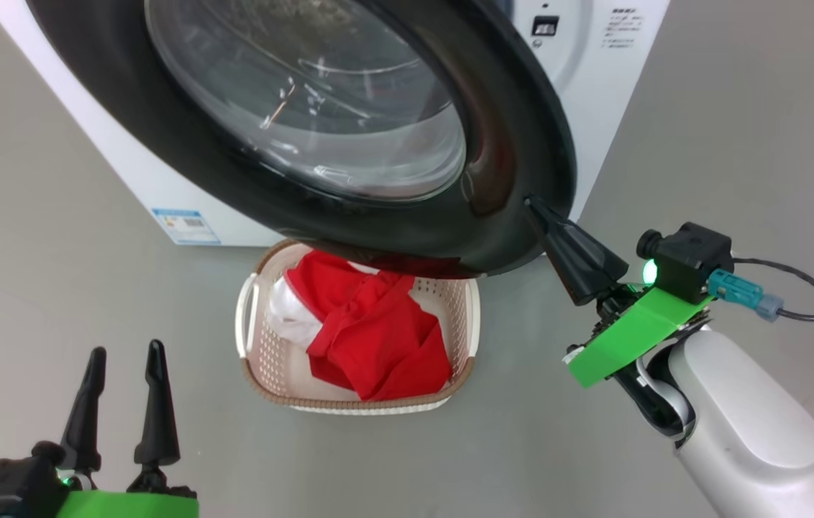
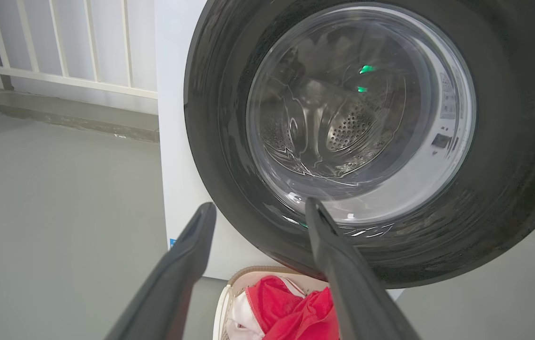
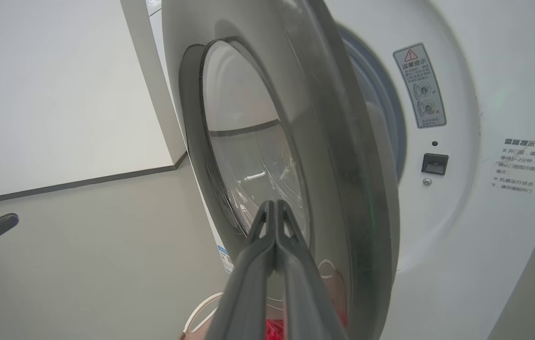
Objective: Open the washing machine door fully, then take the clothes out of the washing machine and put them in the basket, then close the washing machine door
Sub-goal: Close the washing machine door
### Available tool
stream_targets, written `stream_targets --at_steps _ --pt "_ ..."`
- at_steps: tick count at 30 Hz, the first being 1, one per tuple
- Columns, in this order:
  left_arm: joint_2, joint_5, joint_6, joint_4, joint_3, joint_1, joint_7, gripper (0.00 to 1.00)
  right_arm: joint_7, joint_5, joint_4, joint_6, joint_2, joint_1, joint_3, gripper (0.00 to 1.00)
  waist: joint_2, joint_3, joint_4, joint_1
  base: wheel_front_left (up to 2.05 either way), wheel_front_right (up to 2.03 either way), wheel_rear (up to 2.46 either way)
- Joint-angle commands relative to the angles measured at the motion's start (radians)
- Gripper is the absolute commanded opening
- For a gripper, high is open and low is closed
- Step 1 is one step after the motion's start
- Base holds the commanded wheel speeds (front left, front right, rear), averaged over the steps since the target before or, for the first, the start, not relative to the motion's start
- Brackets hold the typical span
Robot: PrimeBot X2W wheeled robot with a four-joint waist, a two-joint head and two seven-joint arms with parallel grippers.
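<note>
Left gripper [image 1: 126, 347]: low at the left, fingers spread wide, nothing between them, well apart from the basket.
Right gripper [image 1: 531, 203]: fingers pressed tight together, gripping nothing, tips right up against the lower right edge of the door.
Basket [image 1: 249, 367]: sitting on the grey floor [image 1: 55, 288] just in front of the machine, its far end tucked under the door.
Clothes [image 1: 371, 324]: red fabric with a patch of white, heaped inside the basket, piled towards its right side.
Door [image 1: 515, 144]: standing part-way open, with a gap between it and the machine's front on the right.
Washing machine [image 1: 126, 165]: white box behind it all, steel drum [image 2: 343, 132] showing through the door's glass, blue label [image 1: 186, 226] low on the front.
</note>
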Motion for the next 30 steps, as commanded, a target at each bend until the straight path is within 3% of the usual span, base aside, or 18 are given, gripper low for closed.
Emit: stream_targets --at_steps 1,11,30 --pt "0.008 0.007 -0.009 -0.019 0.035 -0.032 -0.009 1.0 -0.012 -0.007 -0.016 0.006 0.0 -0.018 0.009 0.0 0.0 0.025 0.019 0.0 0.0 0.0 0.0" --pt "0.005 0.015 -0.021 -0.013 0.039 -0.067 -0.009 1.0 -0.012 -0.013 0.008 0.006 -0.026 -0.071 -0.014 0.0 0.0 0.088 0.053 0.0 0.0 0.0 0.0" --pt "-0.002 0.02 -0.033 -0.006 0.05 -0.126 -0.009 1.0 -0.012 0.004 0.056 0.006 -0.133 -0.232 -0.101 0.0 0.0 0.21 0.097 0.0 0.0 0.0 0.0"
